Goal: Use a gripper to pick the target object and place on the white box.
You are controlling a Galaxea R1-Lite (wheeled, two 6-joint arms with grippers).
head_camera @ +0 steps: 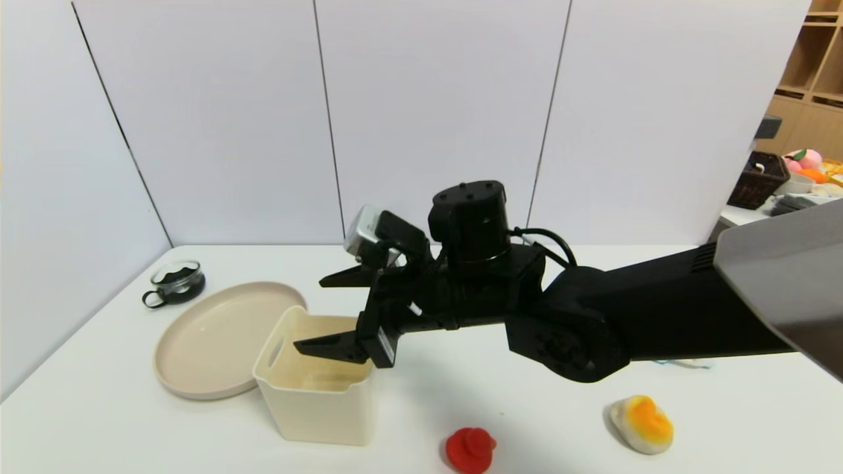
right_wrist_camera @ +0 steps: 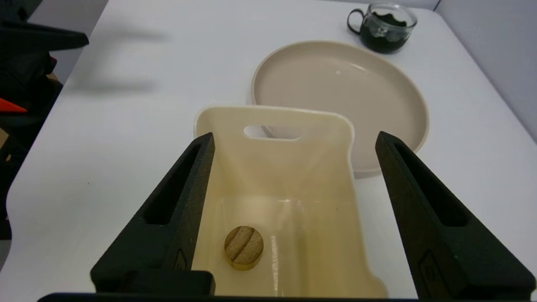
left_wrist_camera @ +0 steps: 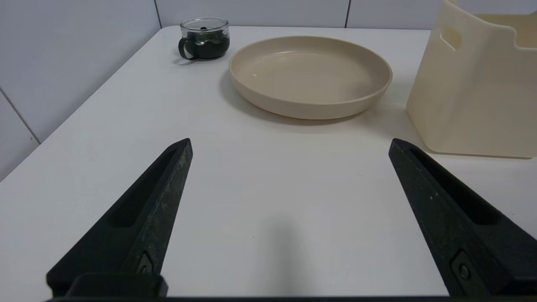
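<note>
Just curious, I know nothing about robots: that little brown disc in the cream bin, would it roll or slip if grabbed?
The brown disc lies flat on the bin floor, so rolling seems unlikely. It looks stiff and probably light. Being so squat, it gives little to grip.

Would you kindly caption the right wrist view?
Right gripper, jaws open, above the white box holding the target object.

Reaching in from the right, the black two-fingered right claw (head_camera: pixel 321 313) hangs spread wide over the cream-white square plastic bin (head_camera: pixel 316 395), which stands beside a flat beige round plate (head_camera: pixel 217 339) on the white surface (head_camera: pixel 99 408), near a red toy (head_camera: pixel 470 450).
</note>
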